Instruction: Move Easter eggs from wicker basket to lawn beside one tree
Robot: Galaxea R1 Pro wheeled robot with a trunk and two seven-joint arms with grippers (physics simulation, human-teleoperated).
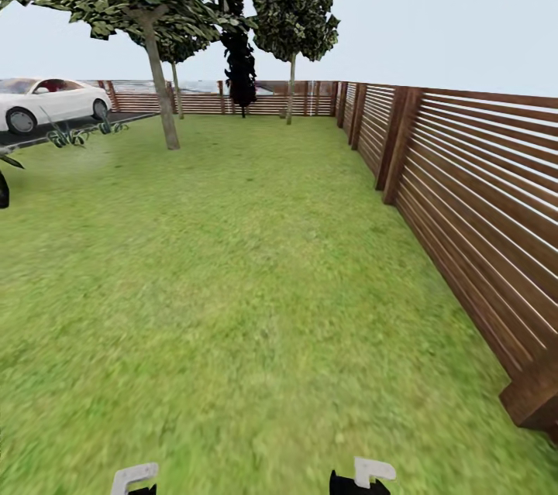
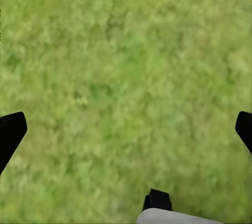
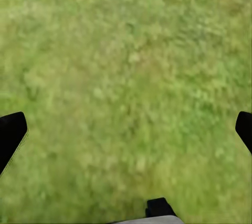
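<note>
The lawn [image 1: 232, 286] stretches ahead of me, bright green and mottled, inside the garden's slatted fence. A tree [image 1: 163, 92] with a pale grey trunk and dark leafy crown stands far off at the left. A second tree [image 1: 291, 88] stands by the back fence. The Easter eggs and the wicker basket are out of view. My left gripper [image 2: 127, 129] hangs open over bare grass, its black fingers [image 2: 10, 132] wide apart. My right gripper [image 3: 127, 129] is open over grass too, holding nothing. Both arm ends [image 1: 136, 478] [image 1: 364, 476] peek in at the lower edge of the head view.
A brown horizontal-slat fence [image 1: 465, 193] runs along the right, with a thick post [image 1: 535, 398] close by, and closes the back. A black conical cypress [image 1: 240, 73] stands at the back. A white car [image 1: 46, 104] sits on paving at the far left, beside low spiky plants [image 1: 70, 137].
</note>
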